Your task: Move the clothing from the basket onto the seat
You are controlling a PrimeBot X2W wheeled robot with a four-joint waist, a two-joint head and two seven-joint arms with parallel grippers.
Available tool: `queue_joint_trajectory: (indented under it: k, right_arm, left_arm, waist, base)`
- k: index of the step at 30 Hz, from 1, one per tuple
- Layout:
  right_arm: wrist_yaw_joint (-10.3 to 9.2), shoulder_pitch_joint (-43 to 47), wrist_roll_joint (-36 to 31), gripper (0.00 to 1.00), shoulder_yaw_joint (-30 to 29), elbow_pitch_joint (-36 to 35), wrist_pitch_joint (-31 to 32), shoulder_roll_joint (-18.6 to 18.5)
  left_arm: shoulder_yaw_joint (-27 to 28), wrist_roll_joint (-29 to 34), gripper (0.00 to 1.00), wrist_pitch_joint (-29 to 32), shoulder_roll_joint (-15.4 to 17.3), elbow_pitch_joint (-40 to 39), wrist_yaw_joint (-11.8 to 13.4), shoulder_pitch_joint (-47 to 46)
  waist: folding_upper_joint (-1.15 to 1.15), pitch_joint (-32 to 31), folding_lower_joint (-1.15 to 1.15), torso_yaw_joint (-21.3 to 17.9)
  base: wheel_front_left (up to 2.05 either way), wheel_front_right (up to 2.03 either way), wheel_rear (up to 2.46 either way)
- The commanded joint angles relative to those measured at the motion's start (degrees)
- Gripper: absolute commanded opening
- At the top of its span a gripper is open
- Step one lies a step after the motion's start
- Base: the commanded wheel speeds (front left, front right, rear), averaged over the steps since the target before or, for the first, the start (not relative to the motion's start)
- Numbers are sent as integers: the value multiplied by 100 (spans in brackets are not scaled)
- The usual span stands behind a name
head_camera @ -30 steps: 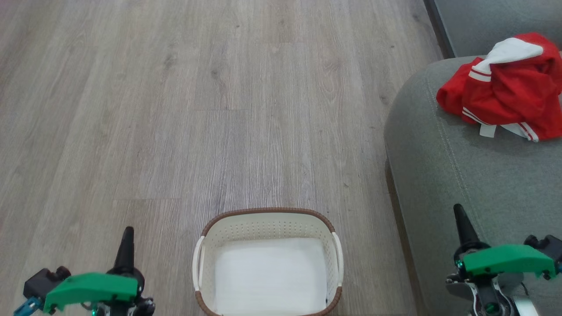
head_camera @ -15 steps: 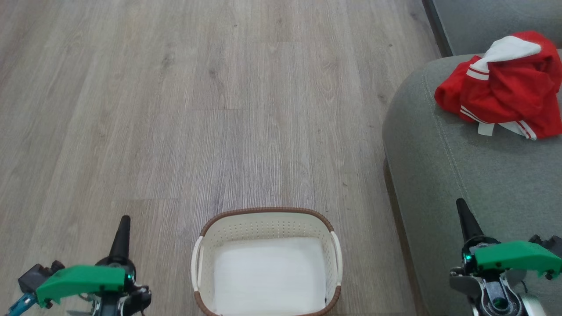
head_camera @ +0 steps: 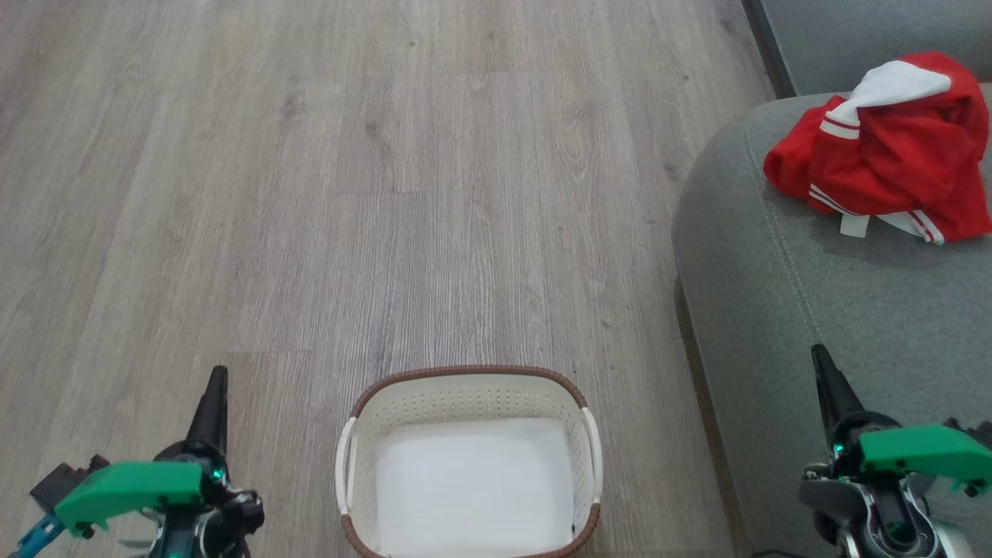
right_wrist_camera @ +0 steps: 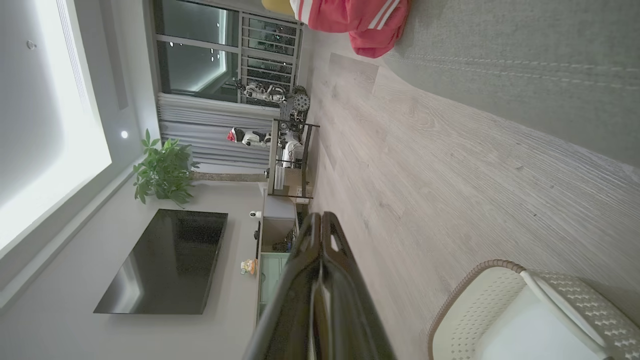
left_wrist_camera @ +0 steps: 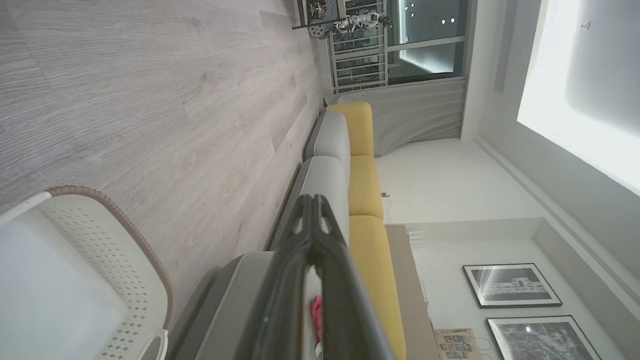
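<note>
On the seat point(head_camera: 775, 325), clothing point(head_camera: 883, 155) as before

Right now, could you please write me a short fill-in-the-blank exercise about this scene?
1. The clothing lying on the seat is white and ____.
2. The basket on the floor holds ____ clothing.
3. The left claw and the right claw are both ____.
Missing words: red; no; shut.
</note>
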Motion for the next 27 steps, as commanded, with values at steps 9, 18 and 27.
queue_joint_trajectory:
  k: [9, 18, 27]
  right_arm:
    - [-1, -321, 669, 0, 38, -314, 188, -14]
    - [-1, -325, 869, 0, 20, -337, 240, -14]
    - [-1, -325, 870, 0, 21, -337, 240, -14]
  left_arm:
    - [316, -629, 0, 184, 27, -155, -158, -443]
    - [346, -820, 0, 236, 25, -154, -186, -479]
    - [345, -820, 0, 235, 25, -154, -186, -479]
  waist:
    - [0, 8, 0, -22]
    - [0, 10, 0, -29]
    - [0, 10, 0, -29]
  base:
    - [0, 0, 0]
    - [0, 0, 0]
    - [0, 0, 0]
